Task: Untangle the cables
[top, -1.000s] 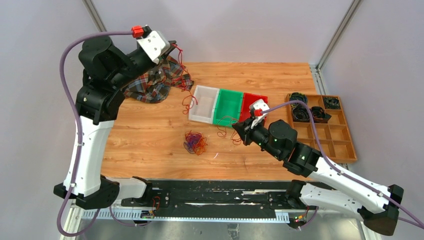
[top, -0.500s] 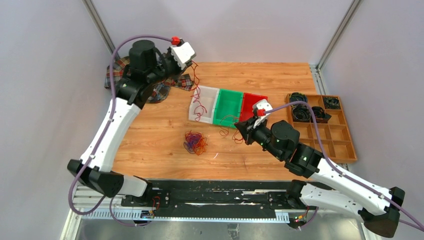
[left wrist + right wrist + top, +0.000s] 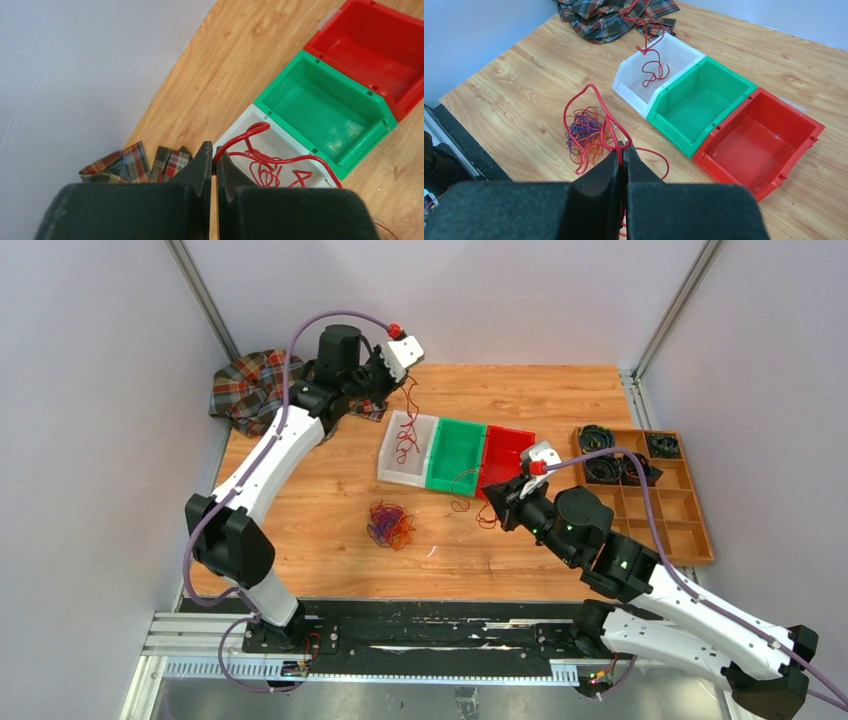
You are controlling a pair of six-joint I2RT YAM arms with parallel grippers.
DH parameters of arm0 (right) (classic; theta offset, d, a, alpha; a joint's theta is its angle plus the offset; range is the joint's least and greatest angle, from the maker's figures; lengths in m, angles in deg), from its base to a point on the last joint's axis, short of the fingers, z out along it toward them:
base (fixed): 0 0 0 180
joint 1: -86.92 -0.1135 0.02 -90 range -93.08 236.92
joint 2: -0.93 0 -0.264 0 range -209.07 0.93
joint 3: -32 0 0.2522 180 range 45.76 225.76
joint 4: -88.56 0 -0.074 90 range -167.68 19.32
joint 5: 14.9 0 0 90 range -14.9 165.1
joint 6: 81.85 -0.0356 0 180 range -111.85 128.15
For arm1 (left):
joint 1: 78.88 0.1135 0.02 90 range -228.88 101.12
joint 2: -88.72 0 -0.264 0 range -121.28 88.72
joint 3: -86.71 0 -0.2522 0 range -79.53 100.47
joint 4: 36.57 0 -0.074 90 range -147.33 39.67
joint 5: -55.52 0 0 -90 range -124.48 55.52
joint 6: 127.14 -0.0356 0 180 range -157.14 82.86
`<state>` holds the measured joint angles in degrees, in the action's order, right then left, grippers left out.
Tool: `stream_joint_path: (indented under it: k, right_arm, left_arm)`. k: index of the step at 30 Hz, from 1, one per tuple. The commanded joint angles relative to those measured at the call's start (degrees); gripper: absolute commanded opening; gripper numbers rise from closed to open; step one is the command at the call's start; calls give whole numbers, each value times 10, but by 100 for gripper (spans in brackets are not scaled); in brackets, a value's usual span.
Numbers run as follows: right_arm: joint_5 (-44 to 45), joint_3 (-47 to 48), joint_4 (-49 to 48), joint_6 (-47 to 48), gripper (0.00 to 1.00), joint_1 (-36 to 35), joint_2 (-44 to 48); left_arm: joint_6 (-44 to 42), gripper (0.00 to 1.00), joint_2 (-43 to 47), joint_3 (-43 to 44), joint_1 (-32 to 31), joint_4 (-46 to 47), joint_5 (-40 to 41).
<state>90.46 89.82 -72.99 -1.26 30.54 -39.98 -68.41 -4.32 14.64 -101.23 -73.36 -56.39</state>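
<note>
**Red strand hung into the white bin**

On the wooden surface (image 3: 300,510), the white bin (image 3: 420,468) is seen at upper centre, just under the left end effector (image 3: 214,150). That end effector is pinched tight on a red cable (image 3: 265,162), whose length trails down-frame into the bin. The tangle (image 3: 390,525) lies at lower centre, nearer the right end effector (image 3: 623,150), which is likewise clamped on a second red cable (image 3: 591,107).

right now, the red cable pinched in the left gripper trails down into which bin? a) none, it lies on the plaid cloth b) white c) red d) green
b: from the shut left gripper the red cable runs down and coils inside the white bin.
</note>
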Motion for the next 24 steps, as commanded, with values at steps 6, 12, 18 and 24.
stream_joint_path:
  k: [6,12,18,24]
  right_arm:
    - [24,-1,6,1,1,8,5]
    - [33,0,15,0,1,8,5]
    - [34,5,25,3,1,9,4]
    - [37,13,37,3,0,10,2]
  left_arm:
    - [-90,0,-60,-11,-51,15,166]
    - [-128,0,-102,-35,-63,35,236]
    - [-199,0,-105,-125,-63,135,276]
    - [-190,0,-128,-149,-63,154,273]
